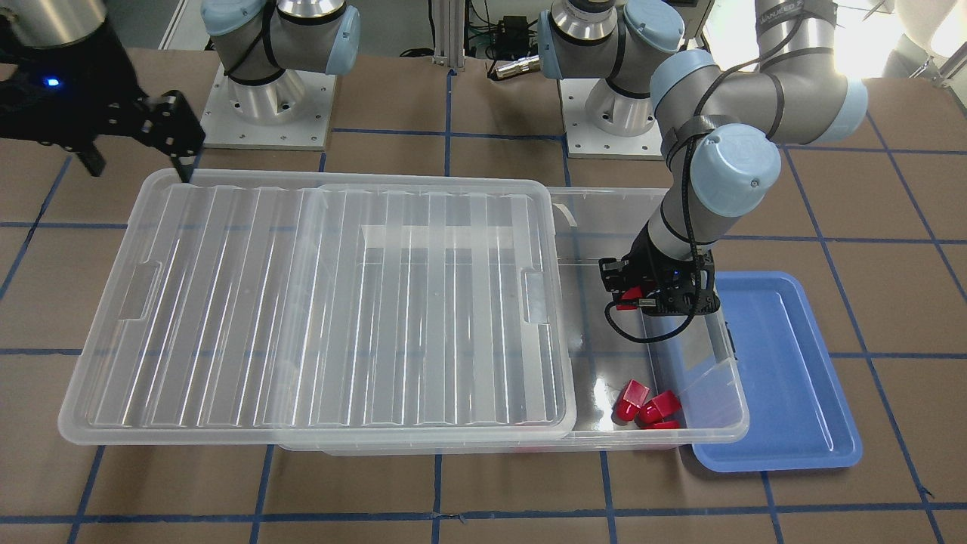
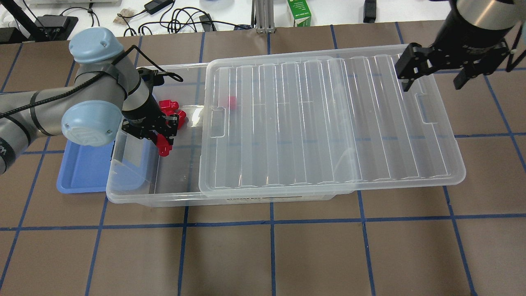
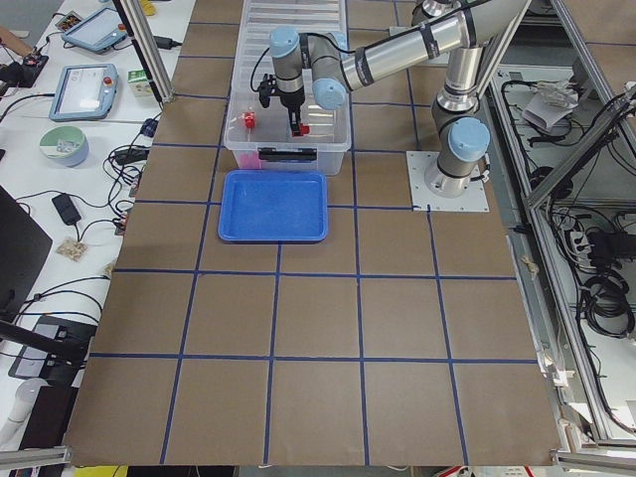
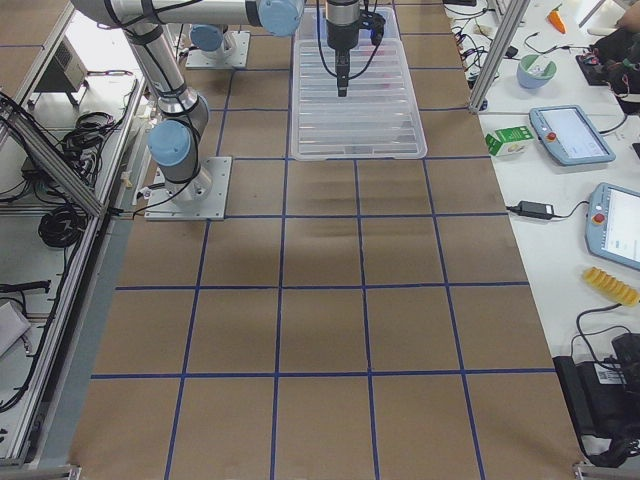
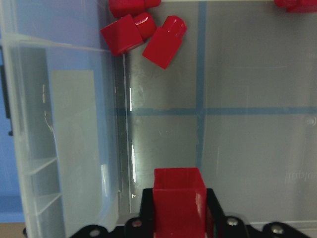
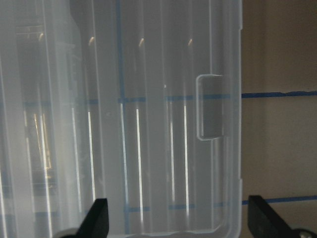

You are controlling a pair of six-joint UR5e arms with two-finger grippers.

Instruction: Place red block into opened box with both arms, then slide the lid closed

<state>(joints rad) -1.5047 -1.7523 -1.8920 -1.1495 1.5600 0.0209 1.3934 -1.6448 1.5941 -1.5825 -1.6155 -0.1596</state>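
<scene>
I hold the red block (image 5: 178, 203) clamped in the left gripper (image 2: 163, 139) above the uncovered end of the box (image 2: 123, 196), beside the lid (image 2: 328, 123) edge. The right wrist view shows bare floor below. The right gripper (image 2: 432, 80) is spread wide, straddling the lid's outer edge.

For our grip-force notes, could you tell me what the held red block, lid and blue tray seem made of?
Red block: likely hard plastic, glossy, highlights on its faces. Lid: translucent moulded plastic, blue tape lines showing through its ribs. Blue tray: apparently opaque plastic, smooth with a soft sheen.
</scene>
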